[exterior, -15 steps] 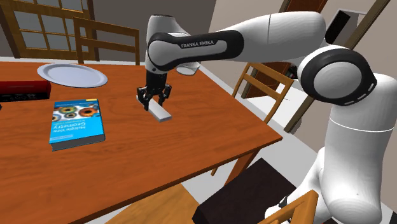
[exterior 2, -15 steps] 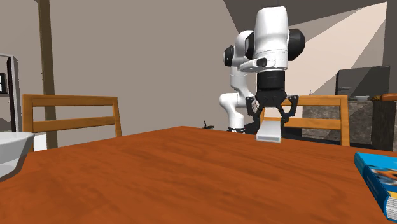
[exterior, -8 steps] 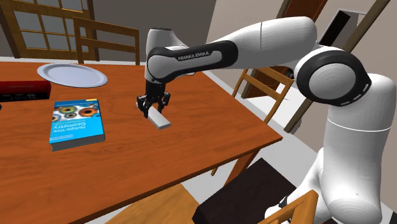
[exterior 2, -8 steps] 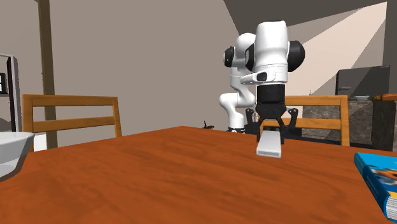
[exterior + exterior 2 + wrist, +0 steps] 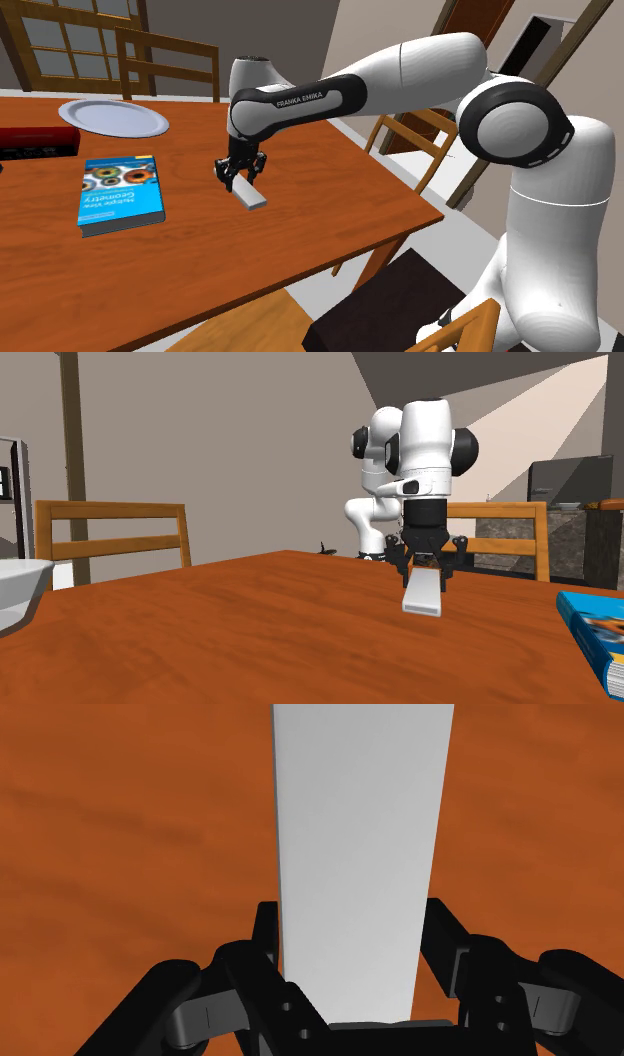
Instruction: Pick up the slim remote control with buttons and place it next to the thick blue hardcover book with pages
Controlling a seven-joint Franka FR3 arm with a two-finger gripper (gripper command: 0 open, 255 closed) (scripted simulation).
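Observation:
The remote [image 5: 251, 193] is drawn as a plain light-grey slim slab with no buttons showing. My gripper [image 5: 238, 172] is shut on its upper end, and the slab hangs tilted just over the wooden table [image 5: 330, 190]. In the wrist view the two black fingers [image 5: 265, 944] clasp the remote [image 5: 360, 844] from both sides above the orange-brown wood. The thick blue book [image 5: 120, 193] lies flat toward the shoulder view's left of the remote, a hand's width or more away. From the second exterior view, the gripper [image 5: 427, 555] holds the remote [image 5: 424, 590], and the book [image 5: 598, 634] sits at the right edge.
A white plate [image 5: 113, 117] and a dark red box [image 5: 35, 141] lie at the table's far left. Wooden chairs [image 5: 168, 62] stand behind the table, another chair [image 5: 410, 135] at its right side. A white bowl [image 5: 15, 592] shows at the second exterior view's left.
The arm has come down with the remote still in its grip, bringing it lower over the table and slightly toward the book. The grip itself has not changed.

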